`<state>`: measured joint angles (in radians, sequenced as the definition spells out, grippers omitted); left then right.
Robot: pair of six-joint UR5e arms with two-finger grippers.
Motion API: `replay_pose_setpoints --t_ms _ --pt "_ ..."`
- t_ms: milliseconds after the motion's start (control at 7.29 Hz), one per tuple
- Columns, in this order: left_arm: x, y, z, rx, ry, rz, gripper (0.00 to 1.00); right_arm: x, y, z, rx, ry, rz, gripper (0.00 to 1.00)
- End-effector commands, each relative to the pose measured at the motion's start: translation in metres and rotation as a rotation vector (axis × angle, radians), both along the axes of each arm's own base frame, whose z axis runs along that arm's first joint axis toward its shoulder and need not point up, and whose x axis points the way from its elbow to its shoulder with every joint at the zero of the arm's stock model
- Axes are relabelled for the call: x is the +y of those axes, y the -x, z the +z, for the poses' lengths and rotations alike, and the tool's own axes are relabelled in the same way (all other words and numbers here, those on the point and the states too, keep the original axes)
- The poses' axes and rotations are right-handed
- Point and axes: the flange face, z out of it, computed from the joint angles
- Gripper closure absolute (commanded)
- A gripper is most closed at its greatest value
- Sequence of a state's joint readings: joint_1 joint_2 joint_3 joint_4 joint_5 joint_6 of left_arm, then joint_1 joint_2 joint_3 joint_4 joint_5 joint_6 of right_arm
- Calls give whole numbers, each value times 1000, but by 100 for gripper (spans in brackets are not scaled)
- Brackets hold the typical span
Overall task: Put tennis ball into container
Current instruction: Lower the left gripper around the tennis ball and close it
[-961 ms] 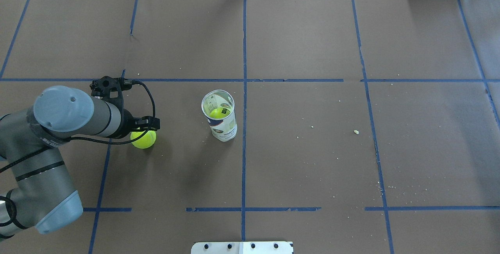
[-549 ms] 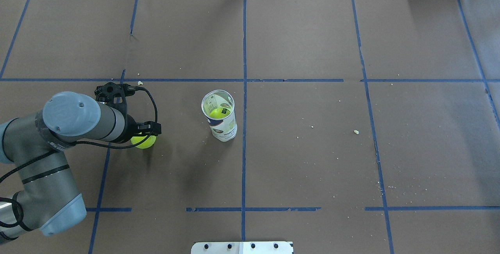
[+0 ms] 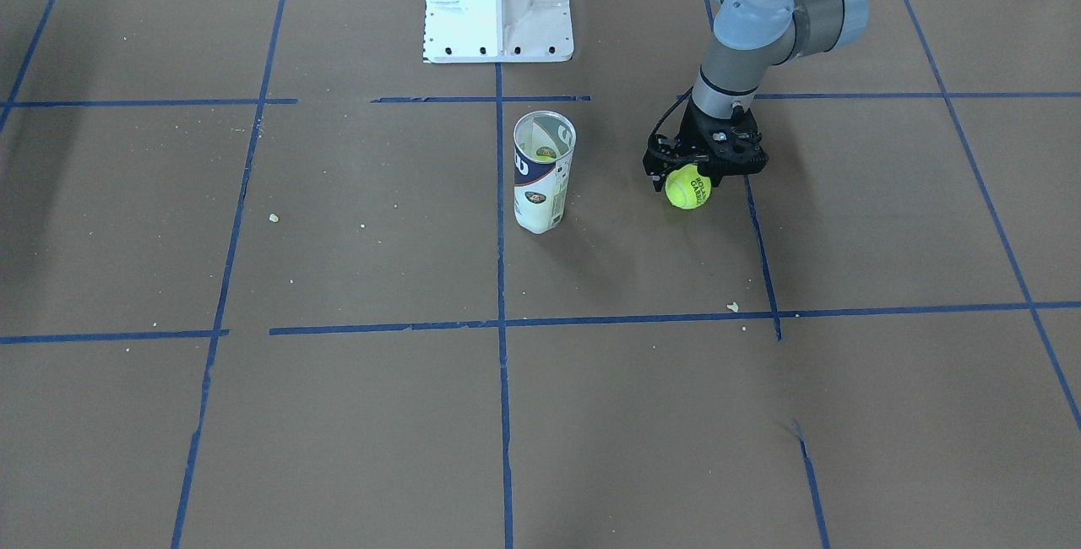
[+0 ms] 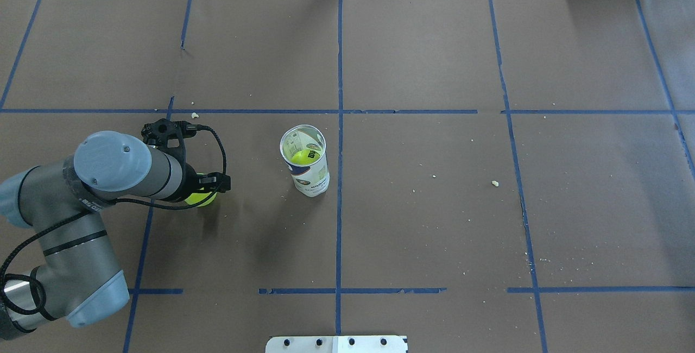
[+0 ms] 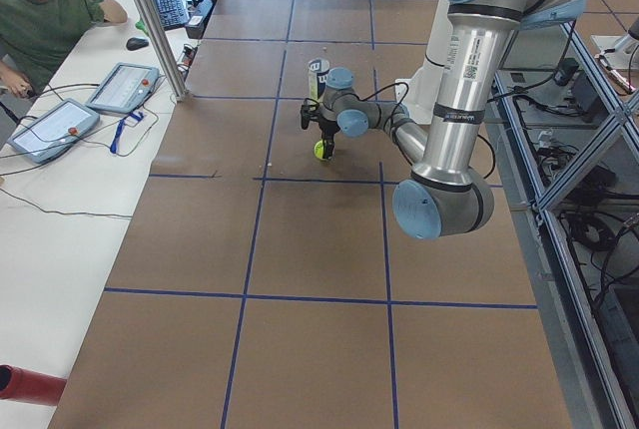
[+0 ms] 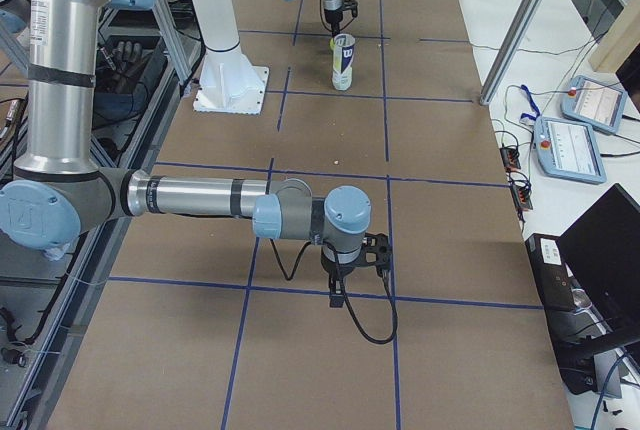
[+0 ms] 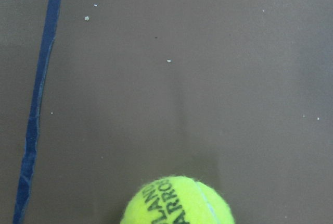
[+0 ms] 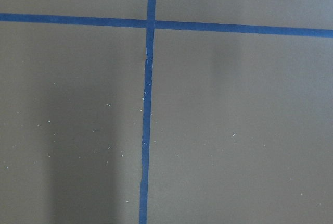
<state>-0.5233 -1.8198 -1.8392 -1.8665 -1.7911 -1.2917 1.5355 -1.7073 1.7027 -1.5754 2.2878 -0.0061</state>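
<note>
Tennis ball (image 3: 689, 192) lies right of centre in the front-facing view, on or just above the table (image 3: 338, 414), directly under the left claw (image 3: 686, 179). Black fingers appear to flank it on either side, but the claw is wide open and they do not press on it. The left wrist view shows only the ball's lettered top at the bottom edge, with no fingers in frame. The container (image 3: 541, 186) stands upright and open-topped near the middle of the frame, well apart from the ball. A second ball (image 4: 303, 156) lies inside it. The right claw (image 6: 340, 288) hangs low over the table in the lower middle of the right-side view, and it is wide open.

Assessment: the ball is judged light, felt-covered and slightly springy, so it should grip well and is unlikely to be damaged. Hold should be taken across its widest girth, since a higher hold could squeeze it out downward. The container looks tall and light, liable to tip if its rim is knocked.
</note>
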Motion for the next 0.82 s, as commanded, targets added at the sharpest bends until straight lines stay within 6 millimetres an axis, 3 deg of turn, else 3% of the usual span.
replay_pose_setpoints --t_ms 0,275,412,549,686 --pt "0 -5 5 -9 6 4 3 0 0 0 1 0 0 0" --pt "-1 -5 6 -12 7 4 6 0 0 0 1 0 0 0" --pt "-2 -9 13 -25 15 5 17 0 0 0 1 0 0 0" --pt "-1 -8 10 -19 14 5 42 0 0 0 1 0 0 0" --pt "-1 0 -4 2 5 1 84 0 0 0 1 0 0 0"
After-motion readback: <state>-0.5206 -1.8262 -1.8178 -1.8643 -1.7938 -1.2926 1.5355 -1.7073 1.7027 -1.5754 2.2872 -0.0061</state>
